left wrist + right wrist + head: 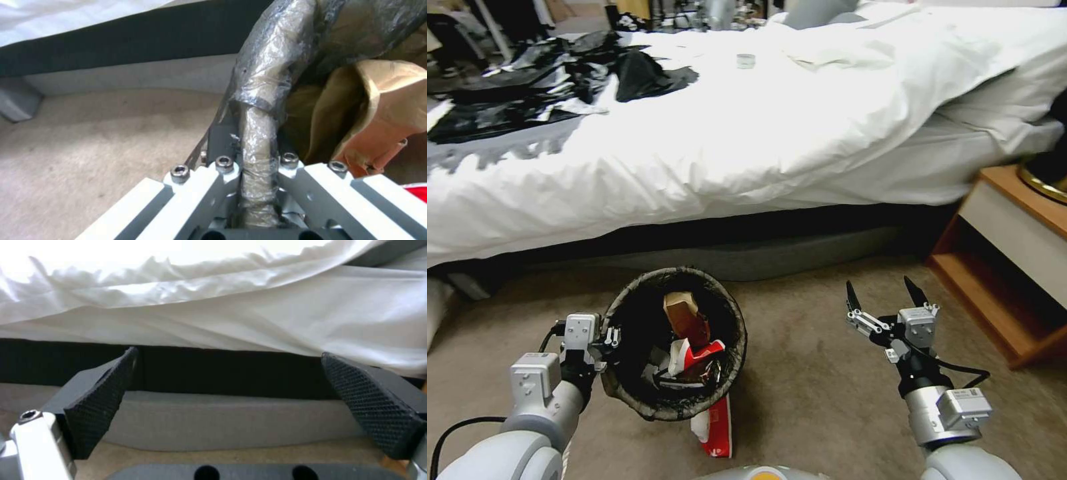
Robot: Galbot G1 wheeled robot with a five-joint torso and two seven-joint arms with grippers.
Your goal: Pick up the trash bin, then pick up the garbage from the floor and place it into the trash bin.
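The trash bin [627,310], round and lined with a dark bag, is held up off the carpet in front of the bed in the head view. My left gripper [610,339] is shut on its left rim. The left wrist view shows that bag-wrapped rim [267,83] clamped in the left gripper [254,141]. Garbage lies inside: a brown paper bag [682,313] [382,106] and a red-white carton [697,353]. Another red-and-white piece of garbage [718,427] lies on the carpet below the bin's near side. My right gripper [887,297] [231,400] hangs open and empty over the carpet to the bin's right.
A bed [800,120] with white bedding spans the back, with black bags [560,80] on its far left. A wooden nightstand [1014,267] stands at the right. Bare carpet [814,373] lies between the bin and the nightstand.
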